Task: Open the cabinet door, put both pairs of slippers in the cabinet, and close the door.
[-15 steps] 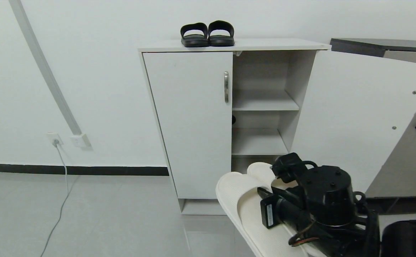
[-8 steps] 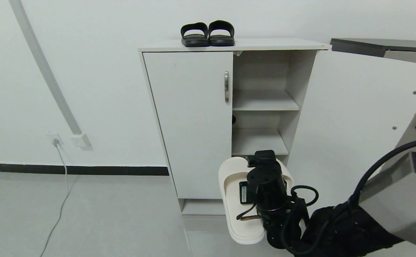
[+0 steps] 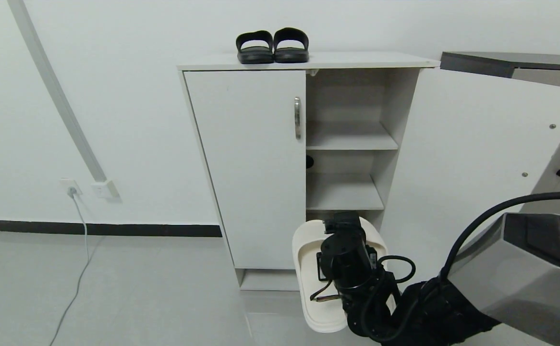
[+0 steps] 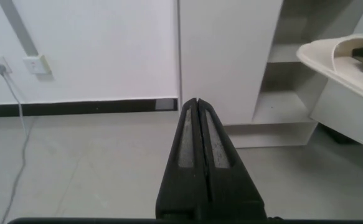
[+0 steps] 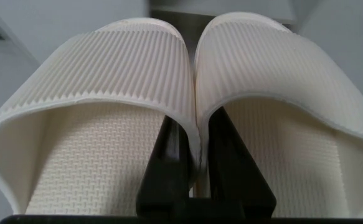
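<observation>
— Where's the right arm?
— Stretched in low from the right, wrist aimed at the white two-door cabinet, whose right-hand door stands open. The right tool is clamped on the touching inner walls of the pair of cream ribbed foam slippers, toes at the lowest opening.
— The left?
— The left tool is pressed closed on nothing, above the grey floor.
— The pair of black slide slippers?
— Side by side on the cabinet's top.

One slipper pair lies atop the cabinet, the other pair before it.
</observation>
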You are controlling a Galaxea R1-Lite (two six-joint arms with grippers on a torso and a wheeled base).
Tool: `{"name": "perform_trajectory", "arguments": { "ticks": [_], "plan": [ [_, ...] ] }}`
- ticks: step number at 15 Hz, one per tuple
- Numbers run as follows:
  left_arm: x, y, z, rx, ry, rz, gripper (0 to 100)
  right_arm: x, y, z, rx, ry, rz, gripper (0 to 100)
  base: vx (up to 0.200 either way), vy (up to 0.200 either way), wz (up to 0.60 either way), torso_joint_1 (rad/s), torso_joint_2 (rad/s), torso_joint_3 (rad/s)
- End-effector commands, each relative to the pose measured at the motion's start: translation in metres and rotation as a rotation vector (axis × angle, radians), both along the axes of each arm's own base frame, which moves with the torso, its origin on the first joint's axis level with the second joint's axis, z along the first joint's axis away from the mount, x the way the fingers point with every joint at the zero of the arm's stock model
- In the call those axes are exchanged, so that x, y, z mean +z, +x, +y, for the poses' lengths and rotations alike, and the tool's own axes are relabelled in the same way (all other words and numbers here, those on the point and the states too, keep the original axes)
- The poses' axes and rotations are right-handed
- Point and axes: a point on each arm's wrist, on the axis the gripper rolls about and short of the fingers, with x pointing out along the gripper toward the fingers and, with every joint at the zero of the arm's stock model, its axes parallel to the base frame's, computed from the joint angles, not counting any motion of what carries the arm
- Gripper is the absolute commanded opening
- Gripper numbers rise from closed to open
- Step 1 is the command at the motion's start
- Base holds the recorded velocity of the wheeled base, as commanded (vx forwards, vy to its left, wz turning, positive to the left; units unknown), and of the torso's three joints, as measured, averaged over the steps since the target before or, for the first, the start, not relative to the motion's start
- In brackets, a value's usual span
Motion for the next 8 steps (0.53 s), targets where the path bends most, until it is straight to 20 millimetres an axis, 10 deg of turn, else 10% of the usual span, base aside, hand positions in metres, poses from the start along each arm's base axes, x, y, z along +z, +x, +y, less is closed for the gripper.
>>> {"name": "perform_trajectory", "arguments": {
  "ticks": [1,8],
  "plan": [
    [0.0,0.0,0.0,-0.001,0.0,0.005,0,-0.002,0.001,0.0,-0.002,-0.003,0.003,0,0.0,-0.2,0.0,0.002,0.0,0.012],
    [0.0,0.0,0.0,-0.001,-0.005,0.005,0,-0.014,0.03,0.007,-0.038,-0.008,-0.011,0,0.0,0.0,0.0,0.0,0.0,0.0]
  ]
}}
